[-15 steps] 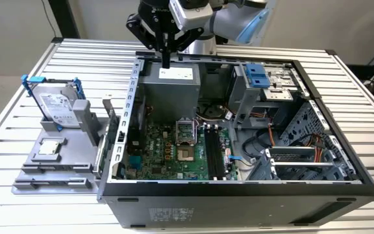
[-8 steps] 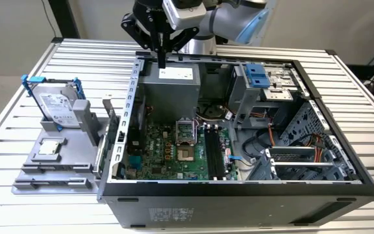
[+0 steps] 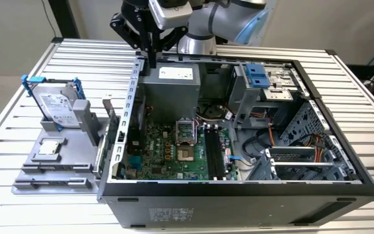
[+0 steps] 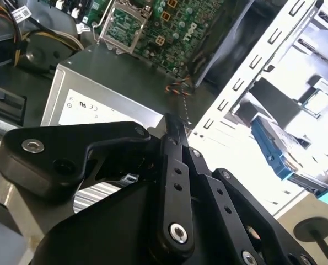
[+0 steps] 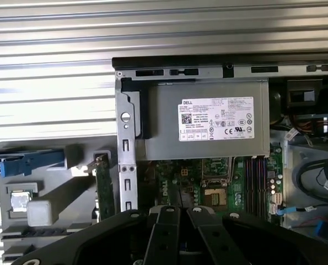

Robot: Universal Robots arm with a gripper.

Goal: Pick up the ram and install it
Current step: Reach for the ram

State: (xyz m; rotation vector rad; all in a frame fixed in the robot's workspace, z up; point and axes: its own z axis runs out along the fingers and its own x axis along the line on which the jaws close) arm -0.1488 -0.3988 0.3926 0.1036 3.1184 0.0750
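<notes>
Nothing is installed yet. The ram (image 5: 103, 187) stands on edge in the grey holder (image 3: 76, 163), just outside the case (image 3: 239, 195) on the exterior view's left. The gripper (image 3: 152, 63) hangs over the case's far-left corner, fingers pressed together and empty, so pickup and seating are both left.
</notes>
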